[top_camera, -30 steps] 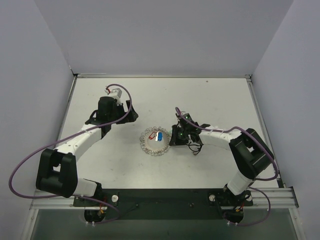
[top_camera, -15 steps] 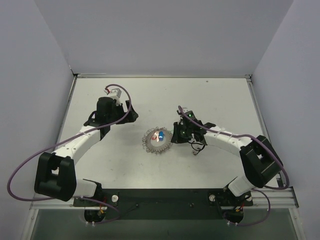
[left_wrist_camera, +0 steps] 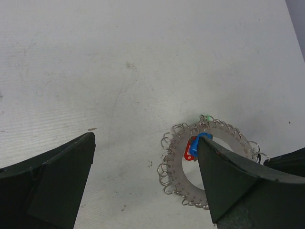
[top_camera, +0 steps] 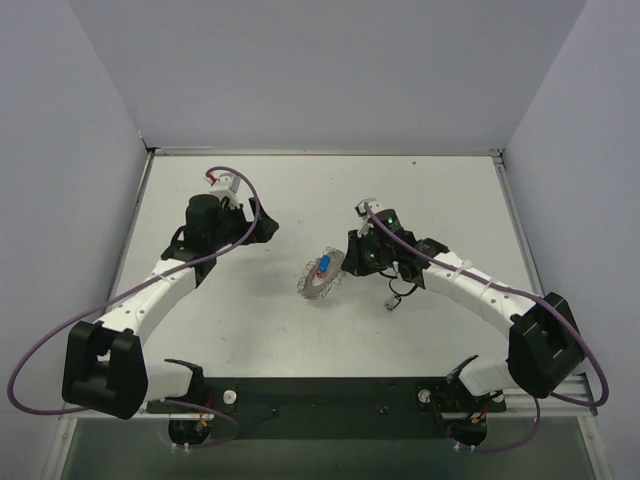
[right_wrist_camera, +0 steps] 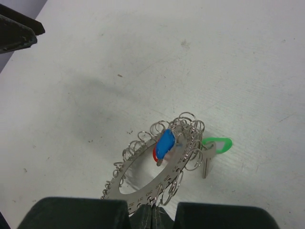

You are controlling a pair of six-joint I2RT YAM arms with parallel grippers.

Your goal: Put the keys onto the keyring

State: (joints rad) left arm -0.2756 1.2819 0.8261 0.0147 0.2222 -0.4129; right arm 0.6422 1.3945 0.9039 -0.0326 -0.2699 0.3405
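The keyring (top_camera: 320, 279) is a flat silvery ring edged with many small wire loops. It is tilted, its right edge raised off the table. My right gripper (top_camera: 347, 266) is shut on that edge; in the right wrist view the gripper (right_wrist_camera: 152, 213) pinches the keyring (right_wrist_camera: 143, 190) at the bottom. A blue key (right_wrist_camera: 165, 141) and a red key (right_wrist_camera: 155, 155) hang inside the ring. A green key (right_wrist_camera: 217, 144) hangs from its far rim. My left gripper (top_camera: 262, 226) is open and empty, away from the keyring (left_wrist_camera: 177, 164). A black cable dangles under the right arm.
The white table (top_camera: 250, 330) is walled on the left, back and right. The right gripper's dark body (left_wrist_camera: 286, 160) shows at the lower right of the left wrist view. Purple cables loop beside both arms.
My right gripper has lifted the keyring's right edge, so the ring has gone from flat to tilted. The right arm has stretched out. The left arm has risen slightly.
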